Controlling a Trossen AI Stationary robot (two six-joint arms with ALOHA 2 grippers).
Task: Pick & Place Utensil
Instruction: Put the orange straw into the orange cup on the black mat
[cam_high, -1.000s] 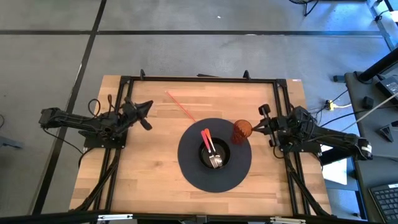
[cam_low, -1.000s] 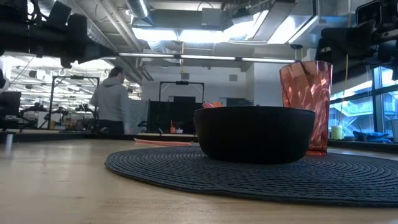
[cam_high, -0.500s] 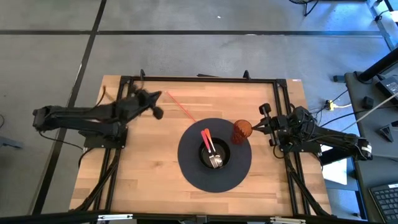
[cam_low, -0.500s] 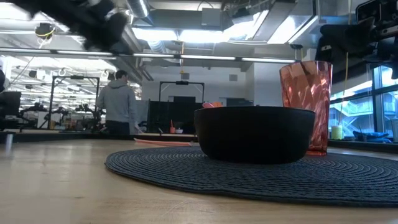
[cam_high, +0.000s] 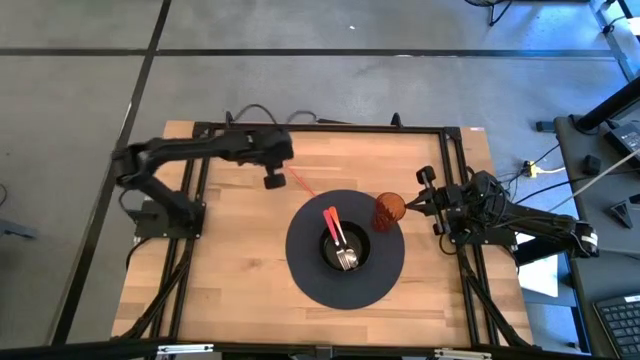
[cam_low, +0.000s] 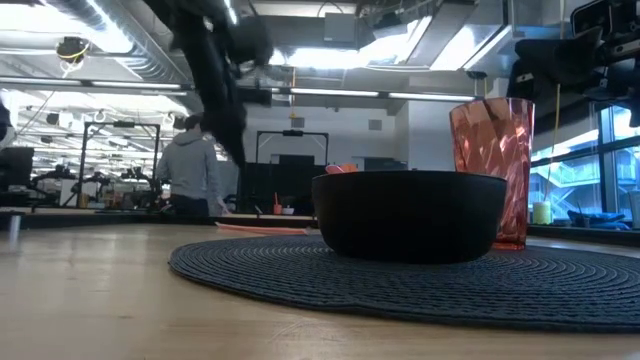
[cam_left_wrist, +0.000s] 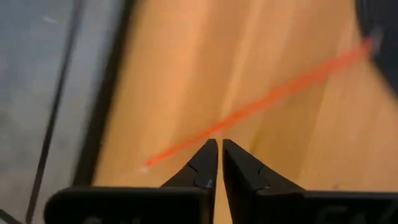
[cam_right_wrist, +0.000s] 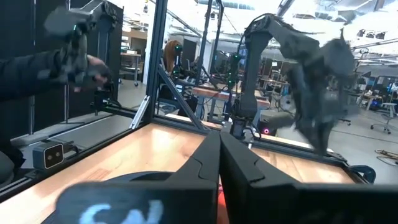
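Note:
A thin orange-red stick (cam_high: 300, 182) lies flat on the wood, running from the far-left part of the table to the edge of the round black mat (cam_high: 305, 270). On the mat a black bowl (cam_high: 358, 243) holds a red-handled utensil (cam_high: 331, 220) and a metal spoon (cam_high: 346, 258); a red cup (cam_high: 389, 211) stands beside the bowl. My left gripper (cam_high: 270, 181) hangs shut above the stick's far part; in its wrist view the stick (cam_left_wrist: 273, 96) crosses just past the fingertips (cam_left_wrist: 219, 144). My right gripper (cam_high: 425, 200) waits shut at the table's right side, beside the cup.
A black metal frame (cam_high: 320, 127) runs round the tabletop. In the low view the bowl (cam_low: 408, 215) and cup (cam_low: 492, 170) stand on the mat (cam_low: 300, 275), with my left arm (cam_low: 215, 75) high above the wood. A person (cam_low: 185, 165) stands in the room behind.
My left arm has swung from the table's left edge toward the far side and the right, ending above the orange-red stick with its gripper tipped downward. The stick, the bowl, the cup and my right arm have stayed where they were.

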